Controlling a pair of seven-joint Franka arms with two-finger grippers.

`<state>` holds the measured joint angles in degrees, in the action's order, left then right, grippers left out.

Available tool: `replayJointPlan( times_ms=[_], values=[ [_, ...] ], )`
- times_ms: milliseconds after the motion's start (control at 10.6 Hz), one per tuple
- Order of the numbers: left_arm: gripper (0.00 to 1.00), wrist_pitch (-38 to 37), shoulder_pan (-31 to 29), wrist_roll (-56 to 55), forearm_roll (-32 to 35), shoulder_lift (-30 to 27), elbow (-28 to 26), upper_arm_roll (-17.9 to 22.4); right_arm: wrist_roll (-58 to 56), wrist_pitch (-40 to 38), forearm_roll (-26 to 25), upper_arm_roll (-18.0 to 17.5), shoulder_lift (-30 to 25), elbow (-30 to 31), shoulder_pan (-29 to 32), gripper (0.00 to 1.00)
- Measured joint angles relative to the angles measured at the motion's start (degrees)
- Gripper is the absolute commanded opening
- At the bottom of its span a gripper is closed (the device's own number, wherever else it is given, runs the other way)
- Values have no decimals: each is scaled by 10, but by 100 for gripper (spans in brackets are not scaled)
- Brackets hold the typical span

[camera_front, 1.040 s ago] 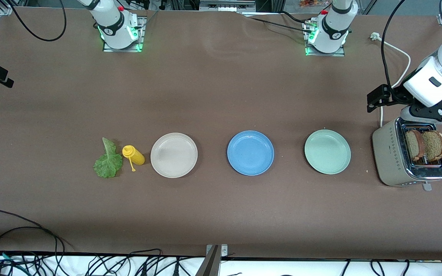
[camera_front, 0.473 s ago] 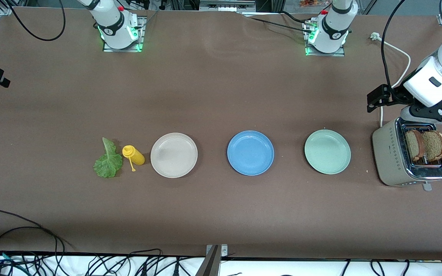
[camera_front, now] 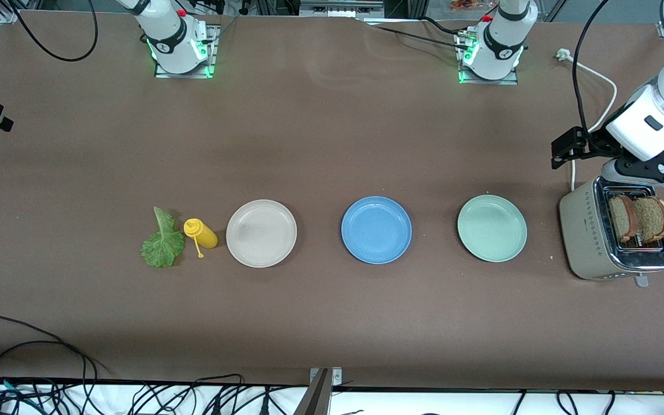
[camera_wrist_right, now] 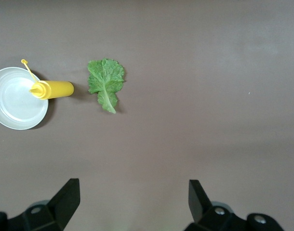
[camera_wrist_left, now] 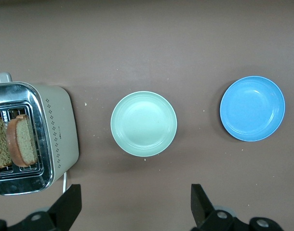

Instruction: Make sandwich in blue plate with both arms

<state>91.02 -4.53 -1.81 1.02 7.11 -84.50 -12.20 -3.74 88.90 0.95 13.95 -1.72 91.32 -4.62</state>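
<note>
Your left gripper (camera_wrist_left: pixel 132 211) is wide, empty, high over the toaster (camera_wrist_left: pixel 33 137); your right gripper (camera_wrist_right: pixel 132 207) too, above bare table near the lettuce leaf (camera_wrist_right: pixel 106 83).

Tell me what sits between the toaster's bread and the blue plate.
Only the pale green plate sits on the table between the toaster holding the bread slices and the blue plate; being flat, it hardly blocks a lifted carry.
</note>
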Motion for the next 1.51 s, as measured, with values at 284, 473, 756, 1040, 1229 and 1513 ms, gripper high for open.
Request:
replayJointPlan(
  times_ms=[284, 473, 756, 1040, 1229, 1513],
  values=[
    [100, 0, 0, 0, 0, 0, 0, 0, 0, 0, 0, 2, 0, -1, 0, 100],
    [100, 0, 0, 0, 0, 0, 0, 0, 0, 0, 0, 3, 0, -1, 0, 100],
    [100, 0, 0, 0, 0, 0, 0, 0, 0, 0, 0, 7, 0, -1, 0, 100],
    [100, 0, 0, 0, 0, 0, 0, 0, 0, 0, 1, 11, 0, -3, 0, 100],
    [100, 0, 0, 0, 0, 0, 0, 0, -1, 0, 2, 11, 0, -3, 0, 100],
    [100, 0, 0, 0, 0, 0, 0, 0, -1, -2, 3, 11, 0, -3, -1, 100]
  ],
)
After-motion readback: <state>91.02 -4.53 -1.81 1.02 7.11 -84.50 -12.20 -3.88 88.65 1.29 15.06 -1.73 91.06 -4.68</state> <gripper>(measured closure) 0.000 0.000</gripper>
